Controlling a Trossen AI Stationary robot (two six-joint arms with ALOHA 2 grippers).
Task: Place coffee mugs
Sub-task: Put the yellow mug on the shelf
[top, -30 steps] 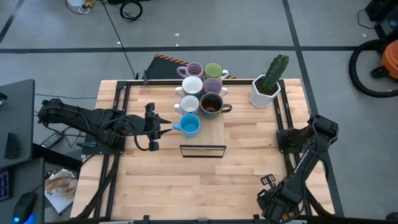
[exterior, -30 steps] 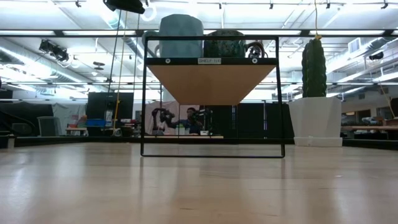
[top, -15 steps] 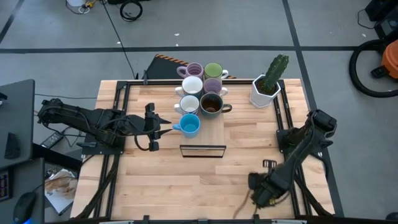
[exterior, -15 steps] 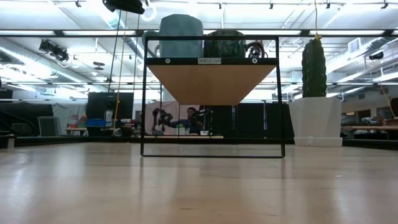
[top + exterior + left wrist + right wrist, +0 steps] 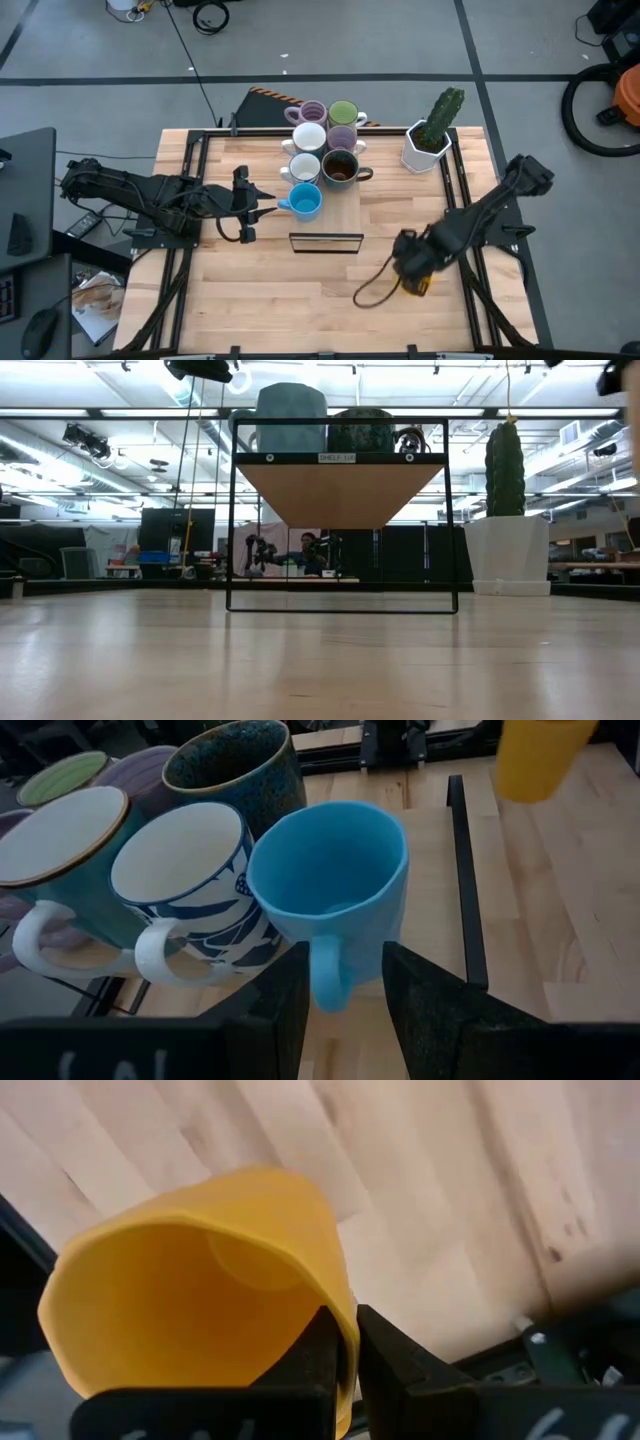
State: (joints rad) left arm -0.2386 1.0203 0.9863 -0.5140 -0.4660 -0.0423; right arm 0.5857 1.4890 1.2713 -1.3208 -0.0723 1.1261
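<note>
Already, seven glazed ceramic mugs are seen clustered on the raised wooden shelf with its black wire frame [image 5: 325, 240] at twelve o'clock on the table: two lilac [image 5: 312, 110], one light green [image 5: 343, 113], two white [image 5: 308, 137], one dark brown [image 5: 339, 167] and one sky-blue handled mug [image 5: 304, 200]. By that count one mug is left to place. That last one, a glossy orange-yellow mug [image 5: 190, 1300], is carried above the bare boards at about four o'clock. Its rim wall is pinched between the narrowly closed jaws of the right gripper [image 5: 342, 1350], mouth facing the wrist camera. The left gripper [image 5: 340, 985] is parked at nine o'clock, jaws parted, with the blue mug's handle lying in the gap but not clamped.
</note>
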